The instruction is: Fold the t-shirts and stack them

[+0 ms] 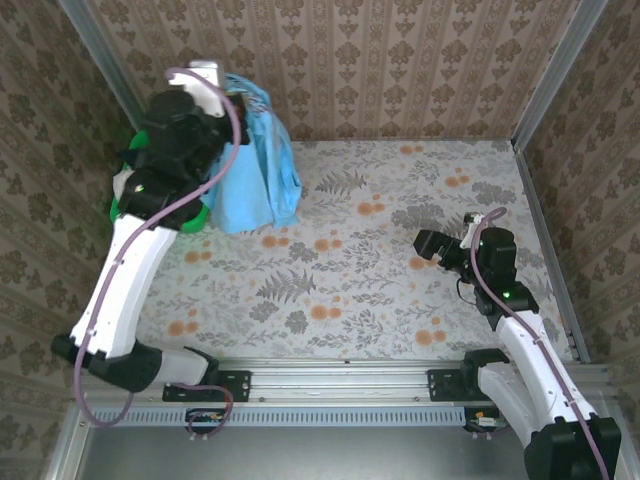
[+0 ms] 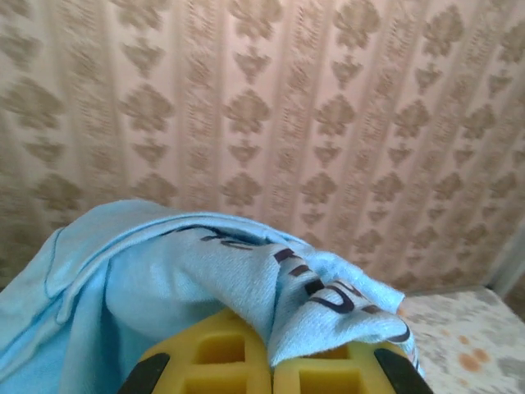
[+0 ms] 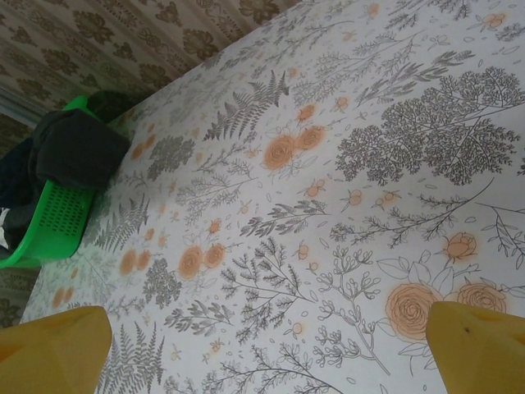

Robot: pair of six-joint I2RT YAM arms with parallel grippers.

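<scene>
Hoisting, top view: light blue t-shirt (image 1: pixel 262 170) hung high at the far left corner, draped in long soft folds, hem low by the table (image 1: pixel 400 190), contact hard to tell, just beside the green basket (image 1: pixel 122 208).
Left arm, top view: reared up over the basket, wrist pressed against the cloth; grip not readable from here.
Right gripper (image 1: pixel 424 250), top view: parked low over the floral tabletop on the right, well apart from the shirt, carrying nothing.
Left gripper (image 2: pixel 272 376), left wrist view: yellow pads pressed together on a bunched ridge of the blue shirt, dark lettering curling over the fold, damask wallpaper (image 2: pixel 328 123) behind.
Cloth, left wrist view: thin knit, limp, matte; a hemmed edge curving away to the left.
Right gripper (image 3: pixel 262 353), right wrist view: yellow fingertips spread wide, bare printed table between them.
Green basket (image 3: pixel 57 217), right wrist view: bright perforated plastic, rigid, with dark t-shirts (image 3: pixel 78 148) heaped inside and slumping over the rim.
Step in hand, as a judgement: carrying the shirt from the basket corner to open table for spreading.
Doing it well: lift clear of the rim, swing slowly toward the middle, lay the hem first, let the right gripper catch a free corner so the bunch opens flat rather than landing as a lump.
</scene>
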